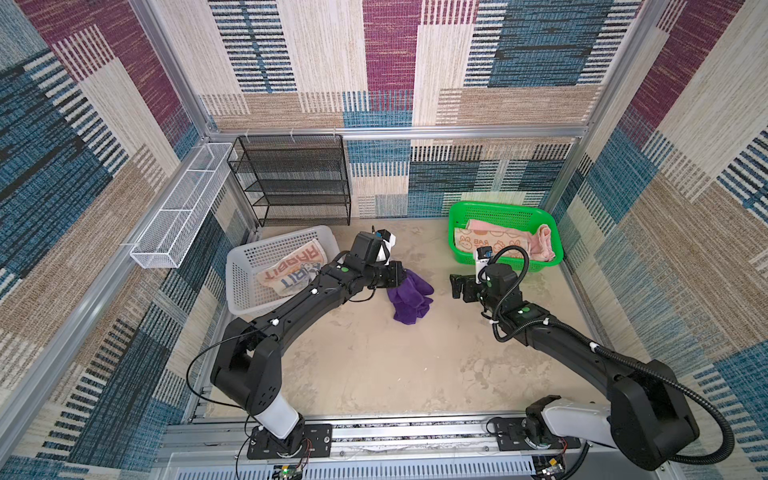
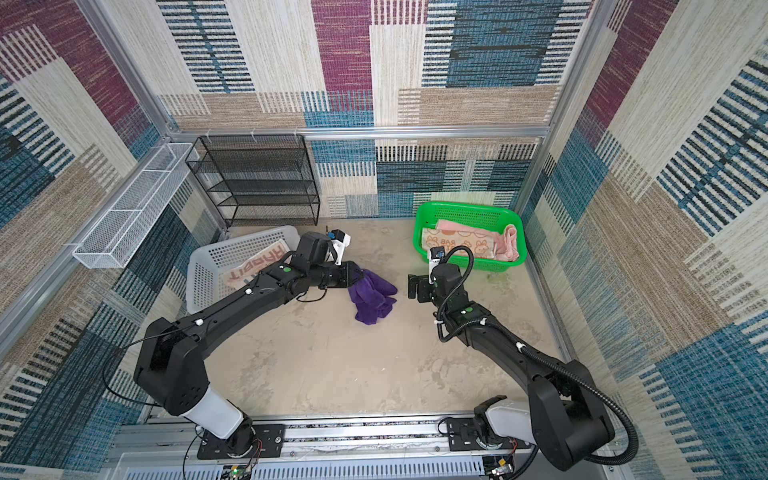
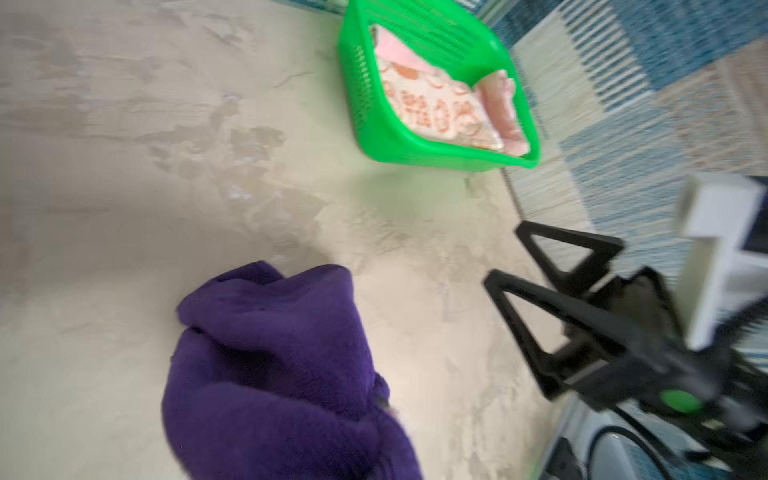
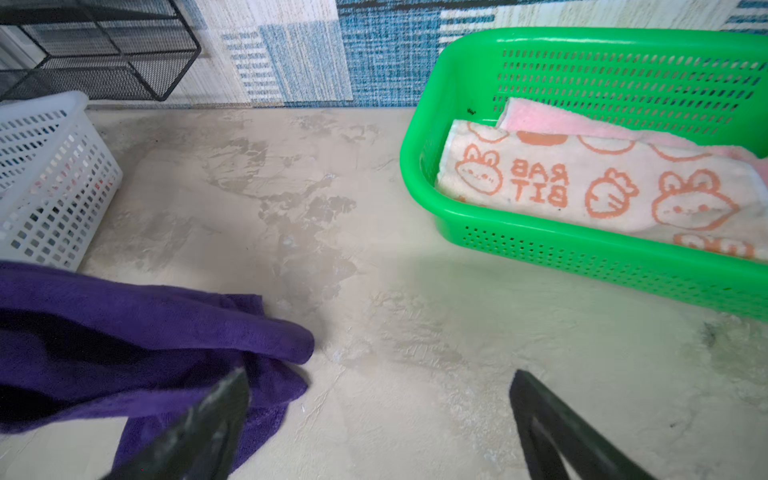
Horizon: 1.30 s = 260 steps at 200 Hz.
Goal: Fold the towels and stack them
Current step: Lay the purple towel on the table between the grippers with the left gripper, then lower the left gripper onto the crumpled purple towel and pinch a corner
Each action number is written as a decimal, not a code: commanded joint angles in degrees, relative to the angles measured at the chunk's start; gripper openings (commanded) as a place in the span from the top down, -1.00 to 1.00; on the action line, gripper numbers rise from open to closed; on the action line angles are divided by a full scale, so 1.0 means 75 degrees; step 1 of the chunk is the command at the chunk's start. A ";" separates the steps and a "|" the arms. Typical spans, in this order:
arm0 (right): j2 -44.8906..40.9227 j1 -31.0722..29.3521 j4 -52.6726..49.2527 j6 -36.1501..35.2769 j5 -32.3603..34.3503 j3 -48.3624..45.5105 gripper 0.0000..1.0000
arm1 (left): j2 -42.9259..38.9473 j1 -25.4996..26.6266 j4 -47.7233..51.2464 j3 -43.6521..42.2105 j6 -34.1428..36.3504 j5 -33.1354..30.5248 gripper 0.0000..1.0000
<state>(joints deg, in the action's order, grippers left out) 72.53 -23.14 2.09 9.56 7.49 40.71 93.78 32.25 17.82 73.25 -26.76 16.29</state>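
Left hand (image 1: 402, 277) clamps purple towel (image 1: 409, 301); right hand (image 1: 456, 286) spread wide.

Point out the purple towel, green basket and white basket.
purple towel (image 1: 409, 299), in a top view, middle of the heap
green basket (image 4: 582, 39), right wrist view, far rim
white basket (image 1: 245, 282), in a top view, perforated side wall

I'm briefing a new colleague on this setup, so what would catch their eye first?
The purple towel, bunched mid-table and pinched by the shut left gripper, stands out first. Next comes the bright green basket at the back right, holding a pink towel and an orange cartoon towel. The right gripper hangs open nearby.
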 commanded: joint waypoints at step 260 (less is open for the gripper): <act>0.1452 -0.0419 0.0579 0.0576 -0.2024 -0.0165 -0.77 | -0.0293 0.1589 0.0775 -0.1450 0.1693 -0.1391 -0.26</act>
<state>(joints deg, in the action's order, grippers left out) 84.07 -26.26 4.67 11.42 -12.67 39.00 89.97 41.28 26.30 61.71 -16.32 6.35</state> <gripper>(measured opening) 0.878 0.635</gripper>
